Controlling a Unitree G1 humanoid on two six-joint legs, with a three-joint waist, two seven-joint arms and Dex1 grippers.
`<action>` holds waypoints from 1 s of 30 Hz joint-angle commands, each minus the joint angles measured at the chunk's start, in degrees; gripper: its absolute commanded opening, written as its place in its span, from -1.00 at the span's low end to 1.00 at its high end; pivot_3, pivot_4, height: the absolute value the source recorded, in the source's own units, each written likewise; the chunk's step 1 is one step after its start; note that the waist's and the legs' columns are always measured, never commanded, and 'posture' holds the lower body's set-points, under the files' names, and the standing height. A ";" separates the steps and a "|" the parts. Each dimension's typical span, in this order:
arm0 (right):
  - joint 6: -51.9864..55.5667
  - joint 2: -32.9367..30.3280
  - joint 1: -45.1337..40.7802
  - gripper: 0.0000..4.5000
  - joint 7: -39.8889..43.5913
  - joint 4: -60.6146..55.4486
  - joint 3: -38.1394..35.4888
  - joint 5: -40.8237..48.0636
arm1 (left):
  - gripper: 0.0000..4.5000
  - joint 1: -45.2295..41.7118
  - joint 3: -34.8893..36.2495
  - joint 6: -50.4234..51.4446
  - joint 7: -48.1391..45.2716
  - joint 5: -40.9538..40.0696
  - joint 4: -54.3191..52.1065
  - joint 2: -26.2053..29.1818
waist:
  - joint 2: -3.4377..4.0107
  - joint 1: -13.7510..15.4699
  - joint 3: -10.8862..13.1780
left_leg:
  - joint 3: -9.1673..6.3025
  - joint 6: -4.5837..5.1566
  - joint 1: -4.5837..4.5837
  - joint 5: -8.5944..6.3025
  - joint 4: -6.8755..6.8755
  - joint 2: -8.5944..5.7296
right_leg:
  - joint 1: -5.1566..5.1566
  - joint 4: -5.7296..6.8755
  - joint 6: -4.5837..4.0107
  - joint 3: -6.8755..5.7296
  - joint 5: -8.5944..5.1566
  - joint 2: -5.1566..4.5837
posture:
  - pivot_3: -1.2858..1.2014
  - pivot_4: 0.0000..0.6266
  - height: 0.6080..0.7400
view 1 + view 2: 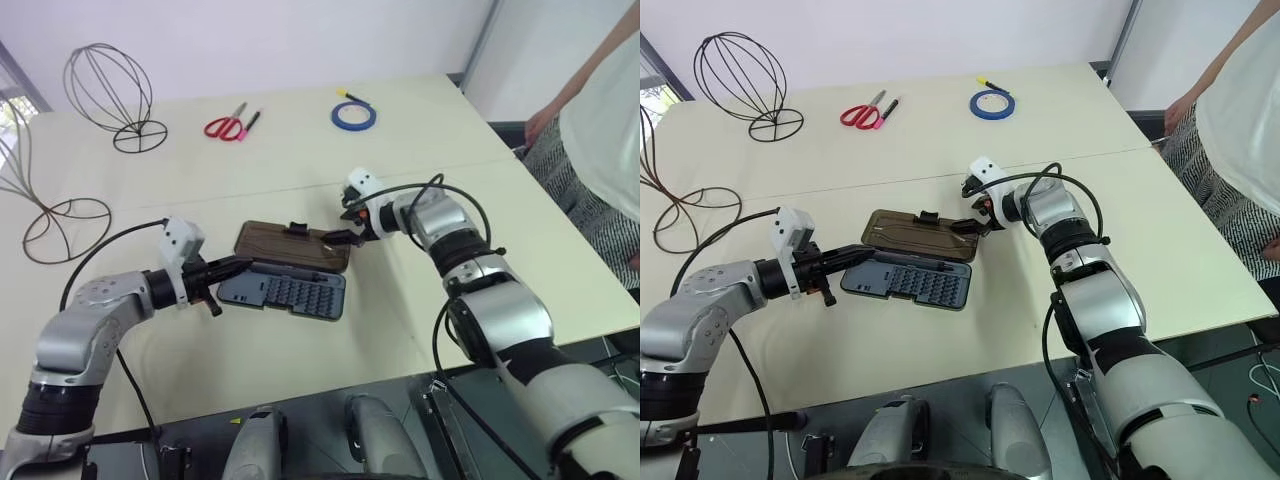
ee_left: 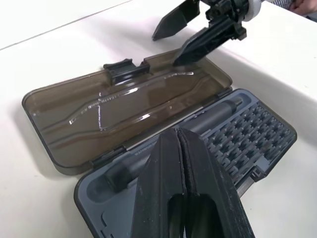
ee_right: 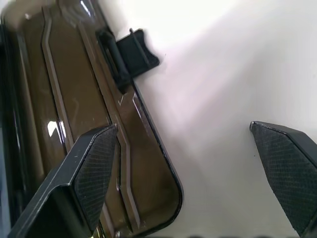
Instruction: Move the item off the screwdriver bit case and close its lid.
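Lid-closing step: my right gripper (image 1: 345, 225), spread wide, straddles the open lid (image 1: 290, 245) corner; my left gripper (image 1: 228, 268), pressed together, hovers over the screwdriver bit case (image 1: 290, 292). Next: lift and fold the lid.

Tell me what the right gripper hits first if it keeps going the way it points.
Most likely the lid: the open right gripper straddles its edge, one finger over the panel. Depth is uncertain.

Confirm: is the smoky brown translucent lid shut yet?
No, open: the lid lies flat on the table behind the dark grey bit case, bits exposed.
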 commanded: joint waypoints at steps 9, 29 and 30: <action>-1.24 0.76 6.21 0.98 -2.82 -8.09 1.32 -0.58 | -1.00 -1.58 0.39 -1.38 0.86 0.40 -0.94 -0.23 | -0.01 -0.48 -0.01 | -0.02 0.00 0.00 0.00 0.00 0.00 | 0.01 0.00 0.00 0.00 0.00 0.00 | 0.03 -0.52 1.00; -8.06 -1.44 14.90 -0.98 -4.58 -15.11 6.61 -4.11 | -1.00 -2.32 0.26 -2.25 1.67 1.84 -0.61 -1.10 | -0.09 -0.51 -0.09 | -0.09 0.02 0.66 -0.01 -0.06 0.02 | 0.68 -0.09 -0.01 -0.06 -0.01 0.04 | 0.03 -0.52 1.00; -8.13 -1.48 14.83 -0.98 -4.54 -14.80 6.63 -4.18 | -1.00 -2.43 0.25 -2.32 1.73 1.92 -0.58 -1.16 | -0.09 -0.51 -0.09 | -0.05 0.02 0.79 -0.01 -0.09 0.01 | 0.79 -0.08 -0.01 -0.04 -0.01 0.03 | 0.03 -0.52 1.00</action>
